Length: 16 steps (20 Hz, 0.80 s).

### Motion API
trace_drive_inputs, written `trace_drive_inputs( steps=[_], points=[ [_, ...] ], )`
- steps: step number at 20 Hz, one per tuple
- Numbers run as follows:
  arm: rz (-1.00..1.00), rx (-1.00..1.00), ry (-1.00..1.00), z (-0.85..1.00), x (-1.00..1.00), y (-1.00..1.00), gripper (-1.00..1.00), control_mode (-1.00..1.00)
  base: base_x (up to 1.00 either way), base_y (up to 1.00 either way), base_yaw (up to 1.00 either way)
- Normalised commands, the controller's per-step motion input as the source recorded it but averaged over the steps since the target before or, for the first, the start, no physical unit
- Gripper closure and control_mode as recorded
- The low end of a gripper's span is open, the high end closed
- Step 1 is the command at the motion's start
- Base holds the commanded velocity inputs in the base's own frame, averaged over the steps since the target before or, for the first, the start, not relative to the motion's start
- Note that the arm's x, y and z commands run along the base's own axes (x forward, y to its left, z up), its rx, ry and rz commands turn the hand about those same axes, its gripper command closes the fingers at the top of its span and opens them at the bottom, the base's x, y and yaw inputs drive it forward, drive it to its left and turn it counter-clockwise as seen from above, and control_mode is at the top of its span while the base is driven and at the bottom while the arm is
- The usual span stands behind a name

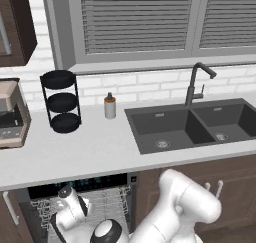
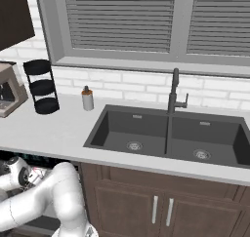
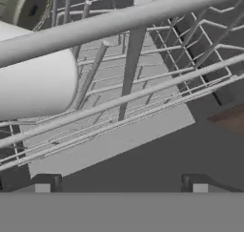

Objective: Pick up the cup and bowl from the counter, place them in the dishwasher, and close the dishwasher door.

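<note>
Cup [image 3: 35, 80] lies in the rack [image 3: 143, 97]: light, rigid, slippery; grip across its wall. Pincer [image 3: 119, 183] wide, empty, just beside it.

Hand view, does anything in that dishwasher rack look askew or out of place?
The small white cylindrical cup seems to lie on its side across the white wire rack, its axis at right angles to the upright tines rather than standing along them. The end effector is open and holds nothing. Nothing looks spilled or damaged.
</note>
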Motion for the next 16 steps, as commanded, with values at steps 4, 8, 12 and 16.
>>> trace_drive_inputs(
  steps=[4, 8, 12, 16],
  points=[
    [0.01, -0.04, -0.04, 0.14, -0.35, 0.08, -1.0, -1.0, 0.0, 0.0, 0.0],
    [0.13, 0.0, -0.27, 0.36, -0.43, 0.18, -1.0, -1.0, 0.0, 0.0, 0.0],
    [0.08, 0.03, -0.12, 0.64, -0.98, 0.08, -1.0, -1.0, 0.0, 0.0, 0.0],
    [0.11, 0.03, 0.01, 1.0, -0.98, 0.04, -1.0, -1.0, 0.0, 0.0, 0.0]
  ],
)
